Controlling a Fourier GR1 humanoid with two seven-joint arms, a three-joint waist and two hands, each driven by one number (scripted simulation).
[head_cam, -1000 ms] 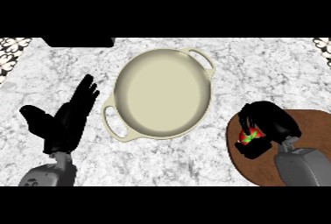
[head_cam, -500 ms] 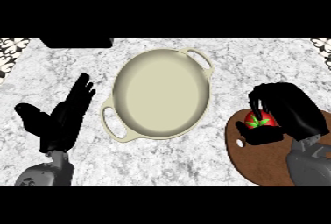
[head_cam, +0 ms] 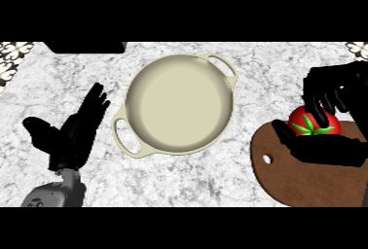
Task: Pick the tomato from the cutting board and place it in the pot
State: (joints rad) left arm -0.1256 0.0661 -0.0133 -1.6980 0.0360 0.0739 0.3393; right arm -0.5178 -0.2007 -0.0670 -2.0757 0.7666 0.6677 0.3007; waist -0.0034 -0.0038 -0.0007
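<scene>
The red tomato [head_cam: 313, 122] with its green stem sits between the curled fingers and thumb of my right hand [head_cam: 335, 85], at the far edge of the brown round cutting board [head_cam: 302, 180] on the right. The fingers come down on it from above and the thumb [head_cam: 323, 150] lies beneath it. I cannot tell whether the tomato is touching the board. The cream oval pot [head_cam: 179, 104] with two handles stands in the middle of the counter, left of the tomato. My left hand [head_cam: 70, 135] rests open at the left, fingers up.
The counter is grey-white marble. A dark object [head_cam: 82, 46] lies at the far left edge. The board has a small hole [head_cam: 267, 159] near its left rim. A strip of bare marble separates the pot and the board.
My right hand has moved up and to the right across the board, and the tomato has gone with it between fingers and thumb. The left hand and pot stay put.
</scene>
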